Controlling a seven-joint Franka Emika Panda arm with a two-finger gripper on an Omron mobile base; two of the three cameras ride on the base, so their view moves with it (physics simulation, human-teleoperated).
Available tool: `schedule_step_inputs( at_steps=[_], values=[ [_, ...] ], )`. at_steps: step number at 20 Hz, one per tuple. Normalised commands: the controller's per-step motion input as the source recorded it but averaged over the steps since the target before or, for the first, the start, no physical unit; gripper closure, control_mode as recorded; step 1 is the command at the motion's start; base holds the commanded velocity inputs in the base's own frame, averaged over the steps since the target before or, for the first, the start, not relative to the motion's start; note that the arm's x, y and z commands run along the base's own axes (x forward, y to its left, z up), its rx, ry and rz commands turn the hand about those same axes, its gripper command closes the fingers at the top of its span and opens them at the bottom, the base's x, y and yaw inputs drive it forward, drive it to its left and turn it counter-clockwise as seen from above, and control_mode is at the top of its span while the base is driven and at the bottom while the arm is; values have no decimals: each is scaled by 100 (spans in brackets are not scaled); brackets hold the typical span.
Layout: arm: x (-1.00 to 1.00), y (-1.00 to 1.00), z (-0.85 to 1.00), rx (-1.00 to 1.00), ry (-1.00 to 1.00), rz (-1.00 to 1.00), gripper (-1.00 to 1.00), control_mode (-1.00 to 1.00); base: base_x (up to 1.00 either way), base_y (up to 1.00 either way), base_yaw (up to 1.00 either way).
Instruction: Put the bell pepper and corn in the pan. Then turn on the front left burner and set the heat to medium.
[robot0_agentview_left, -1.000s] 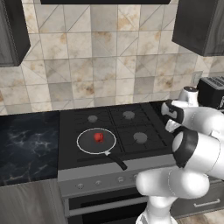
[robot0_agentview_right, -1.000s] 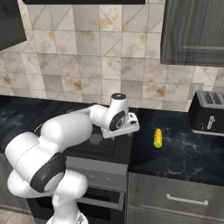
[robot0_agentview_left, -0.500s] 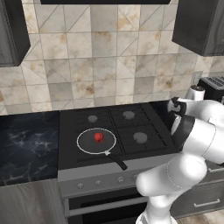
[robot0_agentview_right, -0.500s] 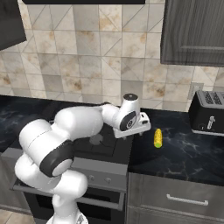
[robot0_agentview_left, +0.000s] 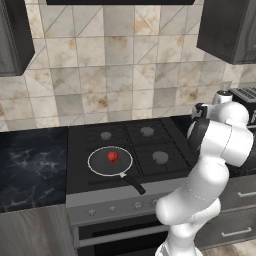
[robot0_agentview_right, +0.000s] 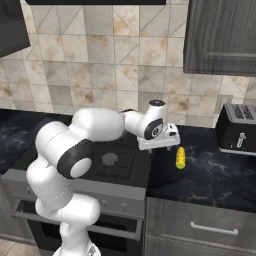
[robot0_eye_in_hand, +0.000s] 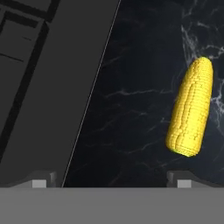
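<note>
Corn (robot0_agentview_right: 180, 158) on dark counter (robot0_agentview_right: 215, 172), toaster (robot0_agentview_right: 239, 129) beyond

No readable text, label, brand or number anywhere.

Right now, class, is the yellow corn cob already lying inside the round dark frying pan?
No: the yellow corn cob lies on the black marble counter, while the round dark frying pan holds the small red bell pepper.
</note>
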Motion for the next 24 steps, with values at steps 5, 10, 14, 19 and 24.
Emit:
schedule_step_inputs(
  at_steps=[5, 10, 14, 19, 24],
  values=[
    [0, -29, -5, 1, -1, -8, -100, -100, 0, 0, 0],
    [19, -35, -1, 0, 0, -7, -100, -100, 0, 0, 0],
    [15, -32, -2, 0, 0, -10, -100, -100, 0, 0, 0],
    [22, -31, 0, 2, 0, -6, -100, -100, 0, 0, 0],
    [2, -5, 0, 2, 0, 0, -100, -100, 0, 0, 0]
  ],
)
